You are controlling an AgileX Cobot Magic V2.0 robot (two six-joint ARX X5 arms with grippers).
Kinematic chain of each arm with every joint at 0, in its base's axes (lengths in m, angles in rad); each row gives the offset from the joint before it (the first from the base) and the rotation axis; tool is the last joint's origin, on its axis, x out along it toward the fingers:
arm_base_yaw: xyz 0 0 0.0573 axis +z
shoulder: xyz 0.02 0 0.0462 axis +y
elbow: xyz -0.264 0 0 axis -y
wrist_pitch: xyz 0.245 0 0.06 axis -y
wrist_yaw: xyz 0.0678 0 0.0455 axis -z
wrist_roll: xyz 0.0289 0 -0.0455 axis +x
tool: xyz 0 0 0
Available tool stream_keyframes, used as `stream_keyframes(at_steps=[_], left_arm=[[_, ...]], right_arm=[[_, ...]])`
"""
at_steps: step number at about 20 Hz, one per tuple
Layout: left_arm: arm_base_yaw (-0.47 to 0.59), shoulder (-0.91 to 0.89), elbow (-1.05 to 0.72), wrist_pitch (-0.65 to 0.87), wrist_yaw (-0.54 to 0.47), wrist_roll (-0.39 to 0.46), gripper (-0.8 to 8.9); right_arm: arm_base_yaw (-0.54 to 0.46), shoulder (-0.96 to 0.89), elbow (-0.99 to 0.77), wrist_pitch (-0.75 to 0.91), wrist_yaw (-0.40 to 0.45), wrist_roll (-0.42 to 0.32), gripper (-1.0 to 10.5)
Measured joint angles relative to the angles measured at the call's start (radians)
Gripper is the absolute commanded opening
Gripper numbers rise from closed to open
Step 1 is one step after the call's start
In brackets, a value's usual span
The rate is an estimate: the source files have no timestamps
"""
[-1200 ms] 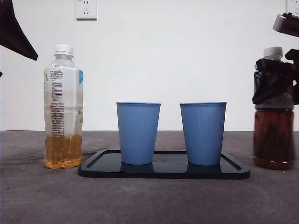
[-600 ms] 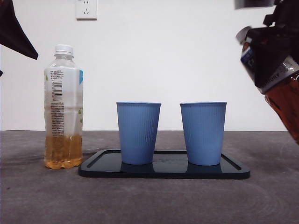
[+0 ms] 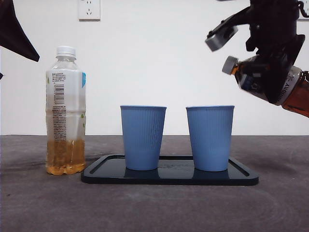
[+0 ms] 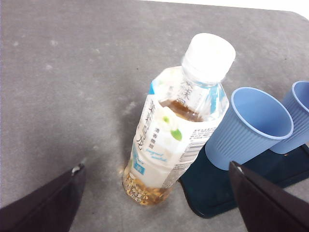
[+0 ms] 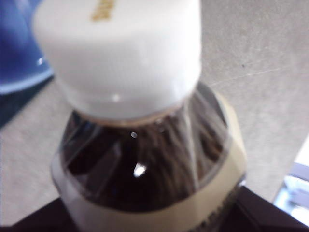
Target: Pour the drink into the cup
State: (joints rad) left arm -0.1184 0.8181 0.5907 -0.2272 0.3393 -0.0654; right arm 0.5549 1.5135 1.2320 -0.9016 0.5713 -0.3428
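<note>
The right gripper (image 3: 273,72) is clamped around the dark tea bottle (image 3: 294,94), held tilted in the air, neck aimed toward the right blue cup (image 3: 210,137) on the black tray (image 3: 169,178). The white cap (image 5: 118,53) is in place. Risk: no liquid can flow while capped, and the slanted bottle could slip. The left gripper (image 4: 154,203) hangs open near the pale tea bottle (image 4: 176,135) on the desk (image 3: 154,208).
</note>
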Motion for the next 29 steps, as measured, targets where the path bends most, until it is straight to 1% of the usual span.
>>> stream_keyframes(at_steps=[5,7,12,15,18,21,29], left_arm=[[0.000,0.002,0.000,0.000,0.000,-0.001,4.68],[0.000,0.002,0.000,0.000,0.000,-0.001,4.68],[0.000,0.002,0.000,0.000,0.000,-0.003,4.68],[0.000,0.002,0.000,0.000,0.000,-0.003,4.68],[0.000,0.002,0.000,0.000,0.000,-0.003,4.68],[0.000,0.002,0.000,0.000,0.000,-0.003,4.68],[-0.011,0.002,0.000,0.001,0.000,-0.003,4.68]], right_arm=[[0.049,0.010,0.002,-0.014,0.108,-0.051,2.1],[0.066,0.013,0.002,-0.030,0.133,-0.065,2.1],[0.103,0.037,0.003,-0.058,0.194,-0.077,2.1],[0.122,0.068,0.003,-0.058,0.265,-0.087,2.1],[0.126,0.092,0.003,-0.060,0.286,-0.097,2.1],[0.143,0.118,0.003,-0.061,0.343,-0.108,2.1],[0.158,0.120,0.003,-0.061,0.351,-0.127,2.1]])
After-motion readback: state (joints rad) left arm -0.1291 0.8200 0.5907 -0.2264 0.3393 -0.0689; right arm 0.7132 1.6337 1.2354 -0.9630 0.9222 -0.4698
